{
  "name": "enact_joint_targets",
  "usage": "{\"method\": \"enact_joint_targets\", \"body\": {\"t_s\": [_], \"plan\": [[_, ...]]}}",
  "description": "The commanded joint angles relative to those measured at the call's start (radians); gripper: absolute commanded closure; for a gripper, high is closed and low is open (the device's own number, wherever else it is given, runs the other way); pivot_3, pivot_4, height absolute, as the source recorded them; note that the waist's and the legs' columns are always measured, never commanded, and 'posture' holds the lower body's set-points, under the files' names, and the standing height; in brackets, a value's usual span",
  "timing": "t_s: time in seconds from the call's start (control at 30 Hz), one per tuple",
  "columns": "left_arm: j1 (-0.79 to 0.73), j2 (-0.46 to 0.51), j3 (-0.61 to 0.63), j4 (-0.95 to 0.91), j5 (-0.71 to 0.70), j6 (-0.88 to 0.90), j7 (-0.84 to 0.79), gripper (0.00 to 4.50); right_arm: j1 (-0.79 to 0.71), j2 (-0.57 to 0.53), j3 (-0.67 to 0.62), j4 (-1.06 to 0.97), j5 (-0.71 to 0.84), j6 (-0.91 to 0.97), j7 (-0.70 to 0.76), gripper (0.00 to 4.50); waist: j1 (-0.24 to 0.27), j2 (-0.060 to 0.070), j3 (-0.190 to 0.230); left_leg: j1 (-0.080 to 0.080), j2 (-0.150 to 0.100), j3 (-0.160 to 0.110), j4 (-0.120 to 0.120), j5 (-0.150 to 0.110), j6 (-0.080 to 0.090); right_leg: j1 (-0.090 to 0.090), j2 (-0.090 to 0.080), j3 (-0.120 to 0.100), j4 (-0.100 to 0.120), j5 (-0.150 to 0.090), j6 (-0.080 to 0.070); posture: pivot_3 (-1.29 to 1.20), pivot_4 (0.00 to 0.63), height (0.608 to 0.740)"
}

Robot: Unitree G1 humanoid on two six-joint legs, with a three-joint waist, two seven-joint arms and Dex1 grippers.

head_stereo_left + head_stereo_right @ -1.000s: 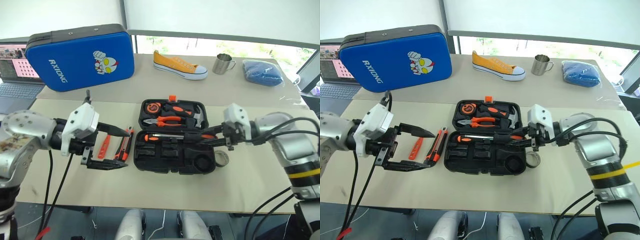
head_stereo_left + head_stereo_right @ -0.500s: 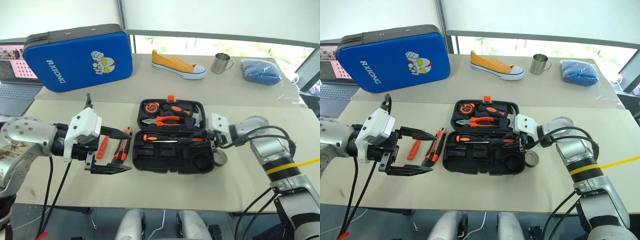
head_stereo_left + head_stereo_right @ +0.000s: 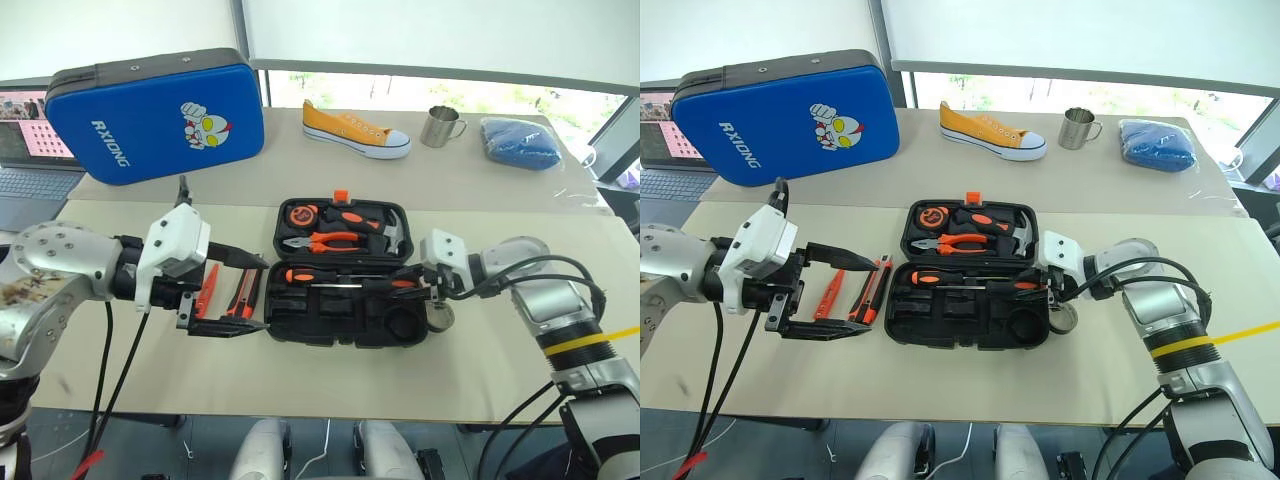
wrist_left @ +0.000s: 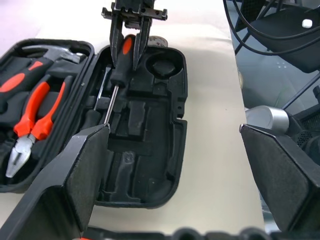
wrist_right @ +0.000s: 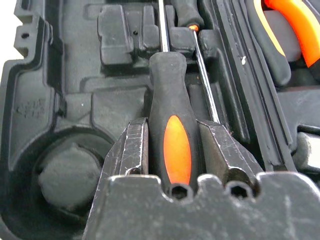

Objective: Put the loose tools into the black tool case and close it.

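Note:
The black tool case (image 3: 300, 315) lies open in the middle of the table. My right gripper (image 3: 415, 285) is shut on a black-and-orange screwdriver (image 5: 170, 100) held low over the case's near half, shaft pointing left. A second screwdriver (image 3: 310, 275) lies in a slot beside it. The grey tape roll (image 3: 438, 315) sits on the table just right of the case. My left gripper (image 3: 263, 296) is open at the case's left edge, above the utility knife (image 3: 872, 290) and the orange tester pen (image 3: 828, 295).
The case's lid half holds pliers (image 3: 325, 241), a hammer (image 3: 395, 235) and a tape measure (image 3: 300, 213). At the back stand a blue zip case (image 3: 155, 105), a laptop (image 3: 30, 150), a yellow shoe (image 3: 355, 130), a metal mug (image 3: 440, 127) and a blue cloth (image 3: 525, 142).
The right gripper has sunk a little with the screwdriver, which now lies nearly flat over the case's near half. The left gripper has moved a little right, toward the case. The view has shifted slightly.

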Motion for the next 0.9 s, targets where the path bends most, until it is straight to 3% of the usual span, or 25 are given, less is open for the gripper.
{"method": "enact_joint_targets", "body": {"t_s": [0.03,0.17,0.23,0.33,0.47,0.57,0.6,0.67,0.9], "plan": [[-0.034,0.000,0.005,0.005,0.001,-0.015,0.006,0.00,-0.002,0.001,-0.029,-0.028,0.011,0.010,-0.012,3.44,0.000,0.000,0.000,0.000,0.000,0.000,0.000,0.000,0.000,0.000,0.000,0.000,0.000,0.000,0.000,0.00,0.150,0.739],[-0.039,-0.001,0.001,0.008,0.004,-0.016,0.008,0.00,0.008,-0.009,-0.029,-0.031,0.008,0.011,-0.008,3.44,0.000,0.000,0.000,0.000,0.000,0.000,0.000,0.000,0.000,0.000,0.000,0.000,0.000,0.000,0.000,0.00,0.150,0.739],[-0.037,0.000,0.003,0.005,0.003,-0.017,0.010,0.00,0.006,-0.006,-0.045,-0.057,0.038,0.054,-0.009,2.44,0.000,0.000,0.000,0.000,0.000,0.000,0.000,0.000,0.000,0.000,0.000,0.000,0.000,0.000,0.000,0.00,0.150,0.739],[-0.035,0.001,0.005,0.002,0.002,-0.016,0.012,0.00,-0.008,-0.001,-0.073,-0.106,0.087,0.129,-0.012,1.61,0.000,0.000,0.000,0.000,0.000,0.000,0.000,0.000,0.000,0.000,0.000,0.000,0.000,0.000,0.000,0.00,0.150,0.739],[-0.034,0.003,0.007,0.004,-0.004,-0.010,0.012,0.00,-0.026,-0.017,-0.113,-0.182,0.180,0.256,0.014,0.07,0.000,0.000,0.000,0.000,0.000,0.000,0.000,0.000,0.000,0.000,0.000,0.000,0.000,0.000,0.000,0.00,0.150,0.739],[-0.035,0.003,0.003,0.010,-0.002,-0.014,0.007,0.00,-0.042,-0.010,-0.118,-0.204,0.198,0.285,0.002,0.07,0.000,0.000,0.000,0.000,0.000,0.000,0.000,0.000,0.000,0.000,0.000,0.000,0.000,0.000,0.000,0.00,0.150,0.739],[-0.038,0.002,-0.003,0.015,0.004,-0.019,0.006,0.00,-0.047,-0.001,-0.109,-0.198,0.190,0.282,-0.008,0.28,0.000,0.000,0.000,0.000,0.000,0.000,0.000,0.000,0.000,0.000,0.000,0.000,0.000,0.000,0.000,0.00,0.150,0.739],[-0.042,0.000,-0.010,0.021,0.012,-0.025,0.003,0.00,-0.051,0.016,-0.085,-0.180,0.167,0.264,-0.023,0.78,0.000,0.000,0.000,0.000,0.000,0.000,0.000,0.000,0.000,0.000,0.000,0.000,0.000,0.000,0.000,0.00,0.150,0.739],[-0.036,0.011,-0.013,0.021,0.021,-0.037,-0.006,0.00,-0.037,0.069,-0.024,-0.105,0.086,0.157,-0.050,3.26,0.000,0.000,0.000,0.000,0.000,0.001,0.000,0.000,0.000,0.000,0.000,0.000,0.000,0.000,0.000,0.00,0.150,0.739]]}}
